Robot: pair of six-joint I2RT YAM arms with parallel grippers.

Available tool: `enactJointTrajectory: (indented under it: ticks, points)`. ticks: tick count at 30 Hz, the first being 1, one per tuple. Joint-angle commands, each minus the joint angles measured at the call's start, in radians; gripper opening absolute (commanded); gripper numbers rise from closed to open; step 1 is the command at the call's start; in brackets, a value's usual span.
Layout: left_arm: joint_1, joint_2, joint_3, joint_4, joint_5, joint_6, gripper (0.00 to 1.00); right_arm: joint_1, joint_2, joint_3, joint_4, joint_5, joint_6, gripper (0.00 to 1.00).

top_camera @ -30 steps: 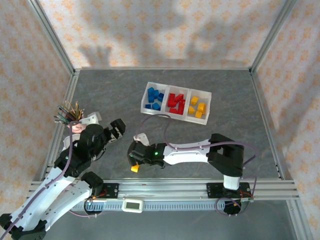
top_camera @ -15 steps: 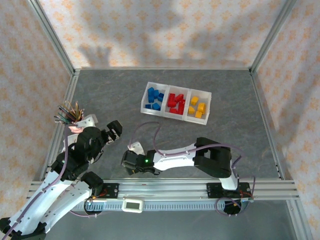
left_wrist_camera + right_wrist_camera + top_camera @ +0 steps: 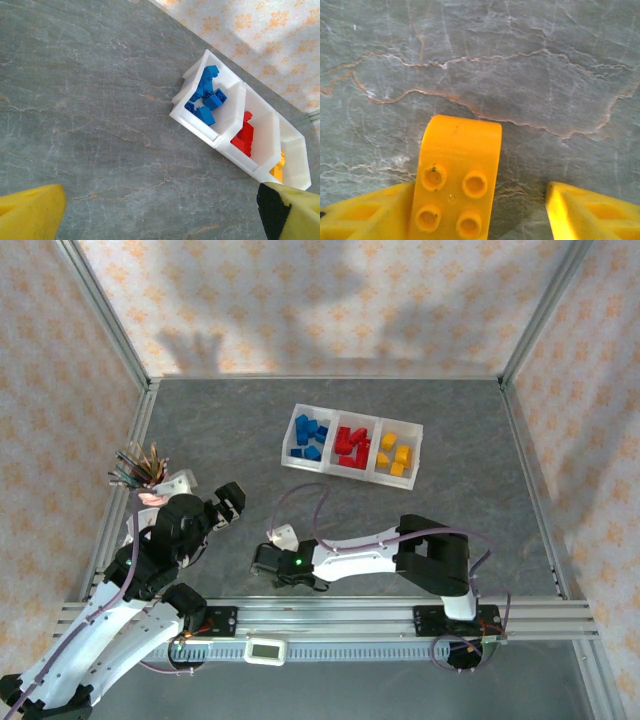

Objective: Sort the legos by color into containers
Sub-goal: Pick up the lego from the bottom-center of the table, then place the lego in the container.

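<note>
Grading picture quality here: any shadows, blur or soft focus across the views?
Top external: arm shadows on the back wall. Left wrist: tray sharp, its own fingers soft at the bottom corners. Right wrist: brick sharp, shadow beside it.

Two robot arms, the left arm (image 3: 100,635) and the right arm (image 3: 355,558), made of white tubular links and rounded black joints. Mauve-grey cables (image 3: 300,486) loop along them. A green light (image 3: 297,562) glows near the right wrist. The left fingers (image 3: 30,212) and right fingers (image 3: 580,210) are bright yellow; one left finger bears a black patch (image 3: 271,210).
</note>
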Motion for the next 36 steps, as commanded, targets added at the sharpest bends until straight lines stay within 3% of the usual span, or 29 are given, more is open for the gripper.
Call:
enactJointTrajectory:
  ticks: [1,9,14,19,25,30,36]
  points:
    - [0.010,0.004,-0.015,0.008,-0.005,-0.005,0.99,0.006,-0.024,-0.019,-0.043,0.017,0.013,0.62]
    - [0.010,0.016,-0.013,0.028,0.014,-0.006,0.99,0.004,-0.033,-0.016,0.014,0.036,-0.002,0.40]
    - [0.010,0.029,-0.013,0.058,0.032,-0.004,0.99,-0.003,-0.077,-0.022,0.012,0.077,-0.009,0.34]
    - [0.010,0.059,-0.008,0.116,0.064,0.009,0.99,-0.074,-0.211,-0.074,0.006,0.122,-0.024,0.33]
    - [0.010,0.130,0.009,0.207,0.104,0.031,0.99,-0.264,-0.370,-0.138,-0.028,0.216,-0.107,0.34]
    - [0.011,0.204,0.018,0.296,0.129,0.049,0.99,-0.515,-0.474,-0.184,0.050,0.212,-0.211,0.36]
    - [0.012,0.298,0.028,0.410,0.182,0.062,0.99,-0.778,-0.451,-0.171,0.152,0.164,-0.309,0.37]
